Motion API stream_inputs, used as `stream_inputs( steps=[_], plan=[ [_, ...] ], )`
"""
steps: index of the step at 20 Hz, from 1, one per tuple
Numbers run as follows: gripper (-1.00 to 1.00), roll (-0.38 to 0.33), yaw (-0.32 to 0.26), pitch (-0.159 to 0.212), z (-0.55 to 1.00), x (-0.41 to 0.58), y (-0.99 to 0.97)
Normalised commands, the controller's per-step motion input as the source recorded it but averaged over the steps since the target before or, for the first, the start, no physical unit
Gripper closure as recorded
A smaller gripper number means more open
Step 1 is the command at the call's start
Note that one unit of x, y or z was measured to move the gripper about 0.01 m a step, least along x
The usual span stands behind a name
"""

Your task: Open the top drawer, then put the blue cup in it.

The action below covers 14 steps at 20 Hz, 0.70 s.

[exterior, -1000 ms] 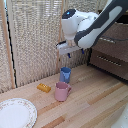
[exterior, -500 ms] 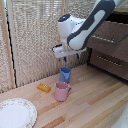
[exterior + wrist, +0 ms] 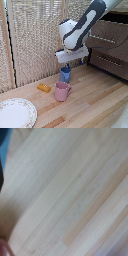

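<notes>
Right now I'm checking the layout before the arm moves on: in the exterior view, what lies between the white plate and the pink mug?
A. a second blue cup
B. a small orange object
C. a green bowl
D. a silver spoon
B: a small orange object lies on the wooden table between the white plate and the pink mug.

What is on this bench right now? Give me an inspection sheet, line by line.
Surface: pale wooden table.
Job's things: blue cup upright beside the pink mug; top drawer looks open.
Clutter: pink mug, small orange block, white plate.
Grippers: gripper just above the cup; fingers open.
Cables: a dark one on the right, across the drawer unit.
Surroundings: woven screen behind; lower drawer closed.
</notes>
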Motion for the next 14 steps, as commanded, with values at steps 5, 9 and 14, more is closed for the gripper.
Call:
stream_inputs(
  steps=[5, 9, 14],
  plan=[
    [-1.00, 0.189, -0.056, 0.032, -0.26, 0.513, -0.28],
    [-1.00, 0.226, -0.066, -0.037, -0.25, 0.453, -0.17],
    [-1.00, 0.171, -0.078, -0.010, -0.21, 0.379, -0.02]
  ],
)
